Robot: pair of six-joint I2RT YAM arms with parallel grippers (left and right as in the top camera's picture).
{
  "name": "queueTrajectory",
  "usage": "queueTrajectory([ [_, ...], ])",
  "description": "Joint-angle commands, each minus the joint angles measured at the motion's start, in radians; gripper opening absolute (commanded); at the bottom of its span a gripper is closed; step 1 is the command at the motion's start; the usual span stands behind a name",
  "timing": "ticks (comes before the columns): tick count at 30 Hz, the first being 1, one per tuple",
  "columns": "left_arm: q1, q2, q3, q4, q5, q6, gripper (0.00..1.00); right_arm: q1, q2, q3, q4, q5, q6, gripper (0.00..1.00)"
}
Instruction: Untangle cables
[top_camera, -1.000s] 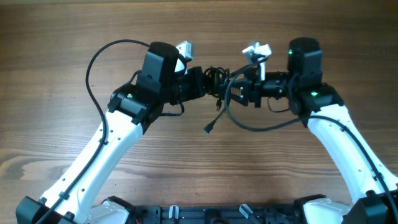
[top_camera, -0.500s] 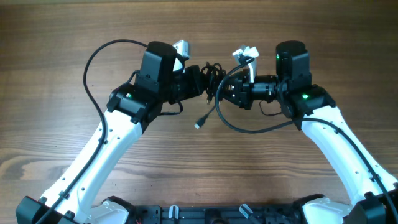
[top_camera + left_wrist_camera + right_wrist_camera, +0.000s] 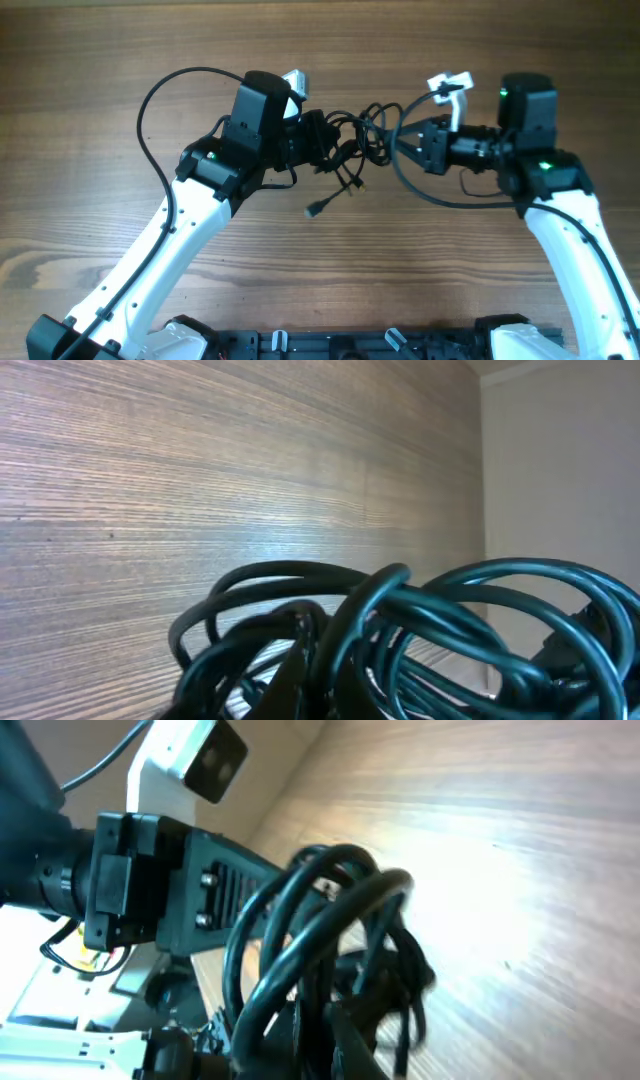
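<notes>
The cables [image 3: 363,135] are a knot of thin black cords stretched in the air between my two grippers above the wooden table [image 3: 90,60]. My left gripper [image 3: 333,150] is shut on the left side of the knot. My right gripper [image 3: 406,143] is shut on loops at its right side. Two loose ends hang down, one with a plug [image 3: 314,210] close to the table. In the left wrist view the cables [image 3: 440,610] fill the lower frame around the left gripper [image 3: 312,685]. In the right wrist view the cables [image 3: 320,920] arch over the right gripper [image 3: 335,1045].
A thick black arm wire [image 3: 148,120] loops out to the left of the left arm. Another arm wire [image 3: 440,203] sags under the right wrist. The arm bases [image 3: 340,345] line the near edge. The left arm's wrist [image 3: 160,885] faces the right wrist camera.
My right gripper has closed on the cables and drawn back to the right, pulling the knot wider. The hanging plug end has swung slightly. The left arm has barely moved.
</notes>
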Motion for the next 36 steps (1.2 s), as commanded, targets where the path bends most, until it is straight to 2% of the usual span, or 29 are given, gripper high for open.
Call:
queueTrajectory([
  [1,0.01,-0.026,0.013,-0.011,-0.085,-0.012,0.14,-0.031,-0.02,0.001,-0.04,0.022,-0.04,0.04],
  [3,0.01,-0.026,0.013,-0.018,-0.084,-0.012,0.26,-0.029,-0.019,0.001,-0.058,0.022,-0.066,0.04],
  [4,0.01,-0.026,0.013,-0.017,-0.084,-0.012,0.38,-0.029,-0.019,0.001,-0.067,0.029,-0.067,0.04],
  [5,0.01,-0.026,0.013,-0.017,-0.084,-0.012,0.4,-0.03,-0.019,0.0,-0.083,0.054,-0.073,0.04],
  [7,0.01,-0.026,0.013,-0.017,-0.084,-0.008,0.33,-0.03,-0.019,0.001,-0.142,0.177,-0.103,0.04],
  [9,0.01,-0.026,0.013,-0.017,-0.084,-0.008,0.33,-0.03,-0.019,0.001,-0.195,0.263,-0.144,0.04],
  [12,0.009,-0.026,0.013,-0.011,-0.074,-0.008,0.36,-0.025,-0.019,0.001,-0.236,0.257,-0.199,0.04],
  [14,0.008,-0.026,0.013,0.015,-0.015,-0.006,0.4,-0.014,-0.019,0.001,-0.238,0.258,-0.201,0.04],
  [17,0.0,-0.013,0.013,0.085,0.12,0.07,0.48,-0.008,-0.019,0.001,-0.232,0.251,-0.196,0.04],
  [21,-0.064,0.046,0.013,0.125,0.148,0.136,0.57,-0.008,-0.019,0.001,-0.233,0.226,-0.196,0.04],
  [24,-0.122,0.114,0.013,0.229,0.253,0.222,0.64,-0.008,-0.019,0.001,-0.232,0.208,-0.196,0.04],
  [26,-0.154,0.161,0.013,0.278,0.269,0.237,0.69,-0.008,-0.019,0.001,-0.232,0.188,-0.197,0.04],
  [32,-0.166,0.207,0.013,0.336,0.269,0.255,0.71,-0.008,-0.019,0.001,-0.234,0.172,-0.195,0.04],
  [36,-0.166,0.209,0.013,0.358,0.268,0.277,0.69,-0.008,-0.019,0.0,-0.234,0.127,-0.198,0.04],
])
